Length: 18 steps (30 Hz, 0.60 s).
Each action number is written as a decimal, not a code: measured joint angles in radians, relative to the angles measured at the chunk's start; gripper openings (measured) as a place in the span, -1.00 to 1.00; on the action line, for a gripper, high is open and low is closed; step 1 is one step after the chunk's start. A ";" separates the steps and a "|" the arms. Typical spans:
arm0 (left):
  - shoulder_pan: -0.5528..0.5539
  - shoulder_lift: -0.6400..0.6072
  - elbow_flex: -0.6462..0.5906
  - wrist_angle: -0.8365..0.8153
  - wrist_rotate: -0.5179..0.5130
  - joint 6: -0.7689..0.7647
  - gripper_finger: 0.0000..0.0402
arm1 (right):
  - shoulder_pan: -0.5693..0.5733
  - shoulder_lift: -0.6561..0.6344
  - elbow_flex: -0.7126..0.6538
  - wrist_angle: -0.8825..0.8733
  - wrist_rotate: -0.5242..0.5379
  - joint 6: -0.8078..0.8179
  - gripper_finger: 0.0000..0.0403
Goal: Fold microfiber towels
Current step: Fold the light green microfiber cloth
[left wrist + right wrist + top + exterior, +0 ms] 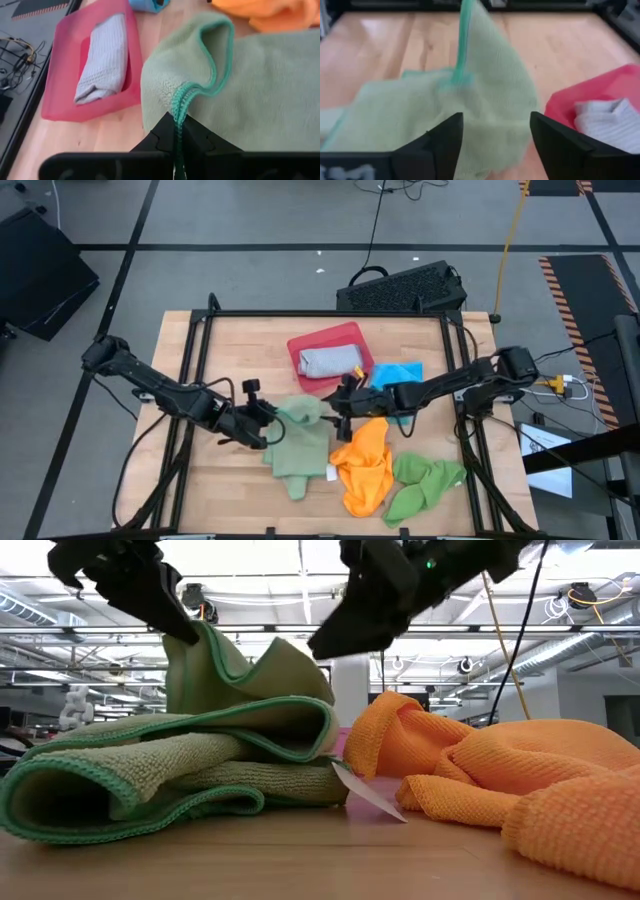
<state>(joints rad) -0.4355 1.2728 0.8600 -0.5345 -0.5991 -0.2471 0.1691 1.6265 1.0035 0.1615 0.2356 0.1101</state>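
Pale wooden tabletop (240,340) framed in black rails, under warehouse ceiling lights. At centre, a sage-green microfiber towel with teal stitched hem (300,442), partly doubled over, one corner lifted off the wood. Just beside it, a crumpled orange microfiber towel (365,465); farther toward the right arm's side, a bunched bright green microfiber towel (425,483), both unfolded. Behind, a bright blue microfiber towel (398,373) lying next to a rigid red rectangular tray (305,345) holding one folded grey-blue towel (330,362). Judged from this: one cloth finished and stowed, one mid-fold, at least three untouched, a sixth not seen.

Left gripper (179,145) clamped tight on the raised hem of the sage-green cloth, seam running straight between the closed fingers. Right gripper (495,135) at the towel's far edge near the tray, fingers spread wide apart, nothing between them, the hanging green fabric draped just ahead. Fold likely unfinished, with the lifted corner not yet laid flat.
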 joint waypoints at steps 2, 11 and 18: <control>0.003 0.000 0.000 0.024 0.001 -0.004 -0.94 | 0.009 -0.005 0.000 0.001 0.002 -0.002 0.18; 0.021 0.000 0.000 0.049 0.005 -0.074 -0.93 | 0.115 0.056 0.000 0.087 0.083 -0.128 0.24; 0.021 0.000 0.000 0.068 0.006 -0.073 -0.92 | 0.133 0.076 0.000 0.172 0.158 -0.146 0.18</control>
<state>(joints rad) -0.4141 1.2732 0.8600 -0.4664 -0.5930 -0.3199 0.3019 1.7023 1.0035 0.3331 0.3931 -0.0356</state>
